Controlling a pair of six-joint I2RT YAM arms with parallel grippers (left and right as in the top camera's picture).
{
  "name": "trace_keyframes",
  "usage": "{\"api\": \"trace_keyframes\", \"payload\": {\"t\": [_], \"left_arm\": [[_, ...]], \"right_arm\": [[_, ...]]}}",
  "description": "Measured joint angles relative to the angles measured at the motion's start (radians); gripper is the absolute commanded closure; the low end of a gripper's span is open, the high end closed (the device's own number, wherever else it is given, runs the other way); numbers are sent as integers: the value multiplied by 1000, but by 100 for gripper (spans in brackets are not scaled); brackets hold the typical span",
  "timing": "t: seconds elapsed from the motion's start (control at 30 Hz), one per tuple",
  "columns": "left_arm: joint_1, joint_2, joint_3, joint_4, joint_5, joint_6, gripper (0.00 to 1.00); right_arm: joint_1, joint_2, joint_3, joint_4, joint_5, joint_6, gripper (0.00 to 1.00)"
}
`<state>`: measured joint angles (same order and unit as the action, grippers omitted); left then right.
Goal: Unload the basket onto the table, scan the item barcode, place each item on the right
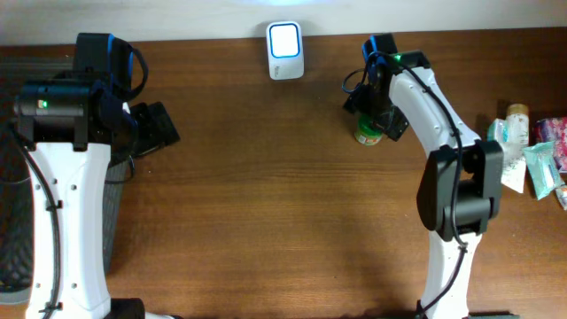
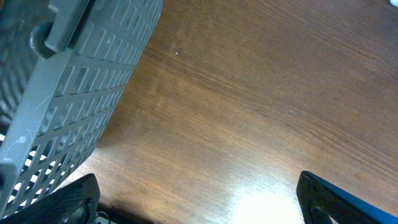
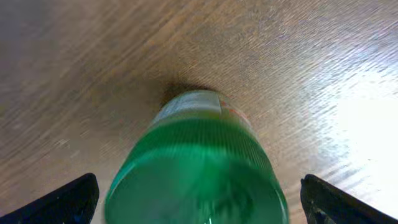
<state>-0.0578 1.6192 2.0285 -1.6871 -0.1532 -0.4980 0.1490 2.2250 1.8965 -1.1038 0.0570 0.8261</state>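
Gripping nothing with the right claw point(image 3: 205, 202), wide open around the green-top jar point(image 3: 196, 149), nor with the open left claw point(image 2: 199, 202).

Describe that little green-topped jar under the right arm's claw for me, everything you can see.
The jar has a round, bright green lid with fine ribs down its side, plastic by the look of it. Below the lid shows a pale label with a touch of orange, its print too blurred to read. It stands upright on the wooden table. The right claw hangs open above it, fingers wide on either side, not touching.
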Motion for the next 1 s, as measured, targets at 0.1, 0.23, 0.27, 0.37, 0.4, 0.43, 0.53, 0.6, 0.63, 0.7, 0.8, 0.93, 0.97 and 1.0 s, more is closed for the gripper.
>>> {"api": "trace_keyframes", "payload": {"t": [0.1,0.23,0.27,0.37,0.4,0.43,0.53,0.6,0.63,0.7,0.8,0.93,0.97,1.0], "left_arm": [[0,0,0,0,0,0,1],[0,0,0,0,0,0,1],[0,0,0,0,0,0,1],[0,0,0,0,0,0,1],[0,0,0,0,0,0,1],[0,0,0,0,0,0,1],[0,0,0,0,0,0,1],[0,0,0,0,0,0,1],[0,0,0,0,0,0,1],[0,0,0,1,0,0,1],[0,0,0,0,0,0,1],[0,0,0,0,0,0,1],[0,0,0,0,0,0,1],[0,0,0,1,0,0,1]], "right_arm": [[-8,53,0,12,-8,13,12],[-16,61,0,43,-19,20,36],[-17,61,0,50,-21,14,41],[-18,61,7,36,-33,-2,44],[-18,62,14,25,-45,-3,45],[-18,66,39,-1,-61,-9,48],[-19,71,132,-21,-118,-28,48],[-18,71,216,-2,-161,-39,48],[-18,71,256,61,-173,-45,49],[-13,69,301,192,-187,-61,48],[20,70,309,407,-185,-115,42],[161,80,307,740,-21,-229,42],[183,83,307,772,5,-237,41],[215,93,307,833,38,-255,40]]}}
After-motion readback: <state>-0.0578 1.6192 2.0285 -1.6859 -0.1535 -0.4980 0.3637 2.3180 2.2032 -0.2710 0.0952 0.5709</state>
